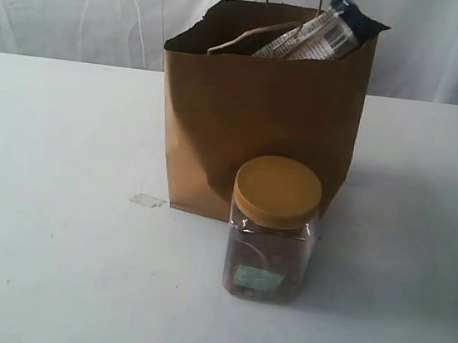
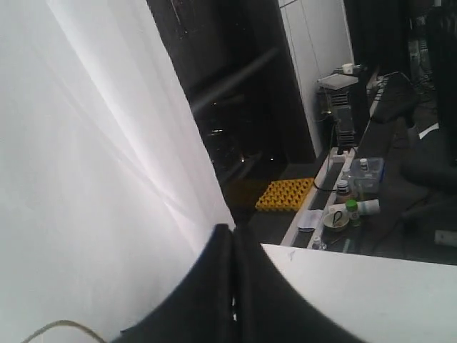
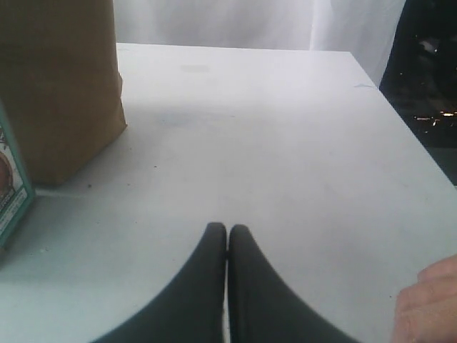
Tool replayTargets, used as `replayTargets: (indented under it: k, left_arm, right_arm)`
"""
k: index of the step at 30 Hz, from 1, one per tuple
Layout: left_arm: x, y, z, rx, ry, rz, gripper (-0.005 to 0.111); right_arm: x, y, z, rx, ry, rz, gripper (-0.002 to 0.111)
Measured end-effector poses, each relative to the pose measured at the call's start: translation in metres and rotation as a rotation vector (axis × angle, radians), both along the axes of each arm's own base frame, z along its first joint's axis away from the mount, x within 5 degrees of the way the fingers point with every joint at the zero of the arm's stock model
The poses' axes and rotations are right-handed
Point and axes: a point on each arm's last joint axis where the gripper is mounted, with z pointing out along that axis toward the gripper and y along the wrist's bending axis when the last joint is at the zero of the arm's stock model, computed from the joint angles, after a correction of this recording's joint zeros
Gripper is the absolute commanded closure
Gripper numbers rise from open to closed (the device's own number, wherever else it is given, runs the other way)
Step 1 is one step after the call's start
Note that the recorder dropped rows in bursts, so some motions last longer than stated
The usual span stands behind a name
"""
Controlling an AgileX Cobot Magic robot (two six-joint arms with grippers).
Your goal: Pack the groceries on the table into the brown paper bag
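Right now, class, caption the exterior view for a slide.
Yellow-lidded clear jar on the table in front of the brown paper bag, pasta packet poking out.

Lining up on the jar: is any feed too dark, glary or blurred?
Exterior view: soft, evenly lit, yellow-lidded jar readable. Left wrist view: curtain washed out, room beyond dark. Right wrist view: even light, table free of glare, shut right gripper plain black.
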Motion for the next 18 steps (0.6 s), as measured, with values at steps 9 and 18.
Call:
replayTargets:
  k: [9, 18]
  left_arm:
    - [-0.051, 0.078, 0.009, 0.05, -0.122, 0.29, 0.107]
    - [-0.086, 0.172, 0.009, 0.254, -0.349, 0.864, 0.107]
  right_arm:
    - [0.0, 0.0, 0.0, 0.0, 0.0, 0.0, 0.108]
    - [0.0, 0.0, 0.0, 0.0, 0.0, 0.0, 0.108]
